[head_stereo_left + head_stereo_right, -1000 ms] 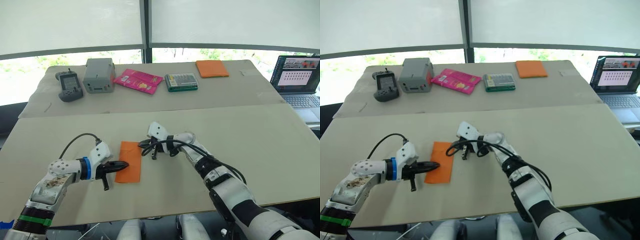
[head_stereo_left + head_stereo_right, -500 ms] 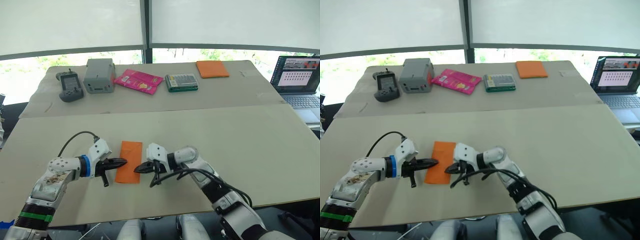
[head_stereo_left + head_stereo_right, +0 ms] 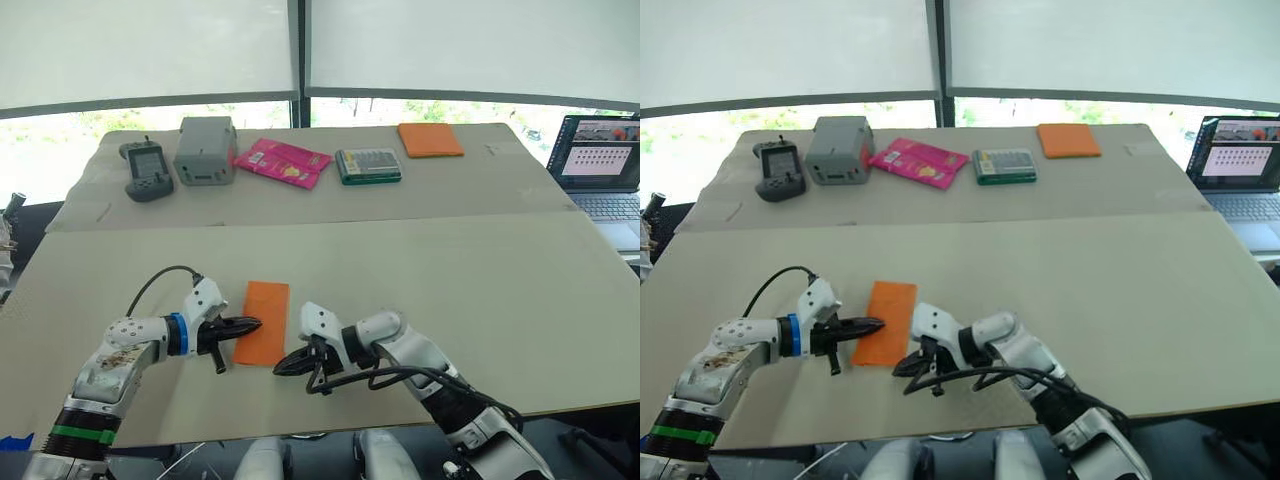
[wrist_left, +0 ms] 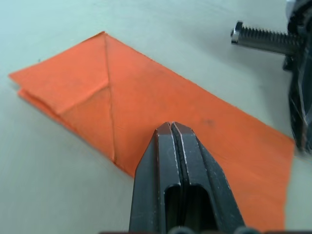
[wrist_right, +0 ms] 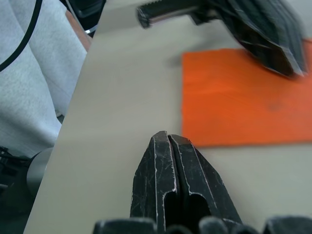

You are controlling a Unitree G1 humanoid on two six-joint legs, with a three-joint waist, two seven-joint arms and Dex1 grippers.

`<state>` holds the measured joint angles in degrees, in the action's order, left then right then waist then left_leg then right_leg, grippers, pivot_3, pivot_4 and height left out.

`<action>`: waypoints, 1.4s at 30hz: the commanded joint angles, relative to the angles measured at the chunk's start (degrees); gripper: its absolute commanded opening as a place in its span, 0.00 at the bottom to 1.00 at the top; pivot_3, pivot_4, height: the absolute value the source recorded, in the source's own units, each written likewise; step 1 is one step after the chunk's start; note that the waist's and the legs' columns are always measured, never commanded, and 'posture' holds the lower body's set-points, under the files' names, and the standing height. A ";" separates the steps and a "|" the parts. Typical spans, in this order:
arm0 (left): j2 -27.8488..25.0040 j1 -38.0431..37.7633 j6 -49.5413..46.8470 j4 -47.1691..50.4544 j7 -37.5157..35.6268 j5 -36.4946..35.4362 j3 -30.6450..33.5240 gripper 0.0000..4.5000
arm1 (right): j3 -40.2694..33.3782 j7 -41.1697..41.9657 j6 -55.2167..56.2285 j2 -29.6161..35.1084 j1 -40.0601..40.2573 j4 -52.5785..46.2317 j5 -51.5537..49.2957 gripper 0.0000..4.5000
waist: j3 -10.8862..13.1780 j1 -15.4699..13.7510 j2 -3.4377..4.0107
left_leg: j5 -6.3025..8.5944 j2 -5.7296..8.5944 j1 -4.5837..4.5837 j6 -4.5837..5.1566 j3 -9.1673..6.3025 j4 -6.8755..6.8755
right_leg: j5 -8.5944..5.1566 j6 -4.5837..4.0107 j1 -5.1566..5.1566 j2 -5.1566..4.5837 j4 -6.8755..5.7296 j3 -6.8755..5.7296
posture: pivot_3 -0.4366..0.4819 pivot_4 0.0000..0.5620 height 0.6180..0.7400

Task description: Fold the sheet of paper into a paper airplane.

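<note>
Item: sheet of paper (image 3: pixel 265 322), bright orange, lying flat on the table (image 3: pixel 480 290) as a long narrow folded strip (one corner fold and a diagonal crease visible near its far end).

Left gripper (image 3: pixel 252 325): fingers pressed together, holding nothing, tips resting over the sheet's left edge.

Right gripper (image 3: pixel 282 366): fingers likewise closed and empty, just off the sheet's near corner, not touching it.

Progress, as judged: early folds made; nose, wings and final creases remain.
</note>
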<state>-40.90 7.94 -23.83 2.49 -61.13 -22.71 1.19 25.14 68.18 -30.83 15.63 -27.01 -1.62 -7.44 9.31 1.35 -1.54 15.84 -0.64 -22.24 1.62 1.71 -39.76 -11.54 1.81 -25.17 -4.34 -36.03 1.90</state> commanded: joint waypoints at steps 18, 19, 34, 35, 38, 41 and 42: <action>-6.92 -5.80 -9.17 12.79 2.66 -6.33 9.05 0.00 | -3.04 -10.40 9.97 0.32 -16.95 11.28 5.16 0.00 | 0.08 -0.50 0.00 | 0.01 -0.01 -0.10 -0.01 0.01 0.07 | -0.02 -0.04 -0.10 -0.02 0.07 -0.05 | 0.48 0.27 1.00; -5.73 -5.12 -9.40 13.87 2.85 -7.33 8.57 0.00 | -3.78 -10.22 9.66 1.64 -17.32 10.55 5.15 0.00 | 0.08 -0.70 0.00 | 0.01 0.00 -0.09 -0.01 0.00 0.06 | -0.01 -0.04 -0.08 -0.05 0.07 -0.07 | 0.48 0.27 1.00; 3.96 8.22 -6.98 4.45 -0.51 -3.04 -7.46 0.00 | -13.70 -9.93 -0.37 18.00 -15.40 -3.37 1.78 0.00 | 0.10 -0.76 -0.01 | 0.01 0.06 -0.11 0.00 -0.02 0.04 | -0.01 -0.04 -0.01 0.02 0.11 -0.10 | 0.48 0.27 1.00; 4.34 8.88 -6.50 3.27 -0.91 -2.26 -8.56 0.00 | -13.81 -10.44 -1.05 17.95 -15.20 -4.28 1.67 0.00 | 0.10 -0.71 -0.01 | 0.01 0.16 -0.11 0.01 -0.02 0.03 | -0.01 -0.04 0.01 -0.01 0.12 -0.09 | 0.48 0.27 1.00; 5.82 10.67 -5.05 -0.38 -1.74 -0.38 -11.18 0.00 | -13.45 -12.39 -3.25 16.43 -14.30 -7.88 1.07 0.00 | 0.10 -0.34 -0.01 | 0.02 0.22 -0.09 0.03 -0.02 0.04 | -0.01 -0.04 0.00 0.01 0.12 -0.06 | 0.48 0.27 1.00; 6.80 12.00 -3.96 -2.87 -2.33 1.30 -12.88 0.00 | -12.41 -13.53 -4.58 14.40 -12.91 -11.01 -0.19 0.00 | 0.10 -0.28 -0.01 | 0.02 0.16 -0.10 0.03 -0.04 0.05 | -0.01 -0.04 -0.04 0.09 0.10 -0.06 | 0.48 0.27 1.00; 7.16 12.43 -3.75 -3.59 -2.36 1.66 -13.11 0.00 | -11.66 -13.79 -4.84 13.45 -12.07 -11.95 -0.49 0.00 | 0.10 -0.44 -0.01 | 0.02 0.15 -0.10 0.03 -0.05 0.04 | -0.01 -0.04 -0.04 0.10 0.10 -0.07 | 0.48 0.27 1.00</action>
<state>-33.85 19.40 -28.69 -0.91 -63.01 -21.82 -11.80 13.13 55.03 -35.22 29.67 -39.26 -10.36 -6.37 9.40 0.91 -1.56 15.86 -0.48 -22.35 1.65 1.65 -39.73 -11.55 1.77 -25.20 -4.25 -35.94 1.82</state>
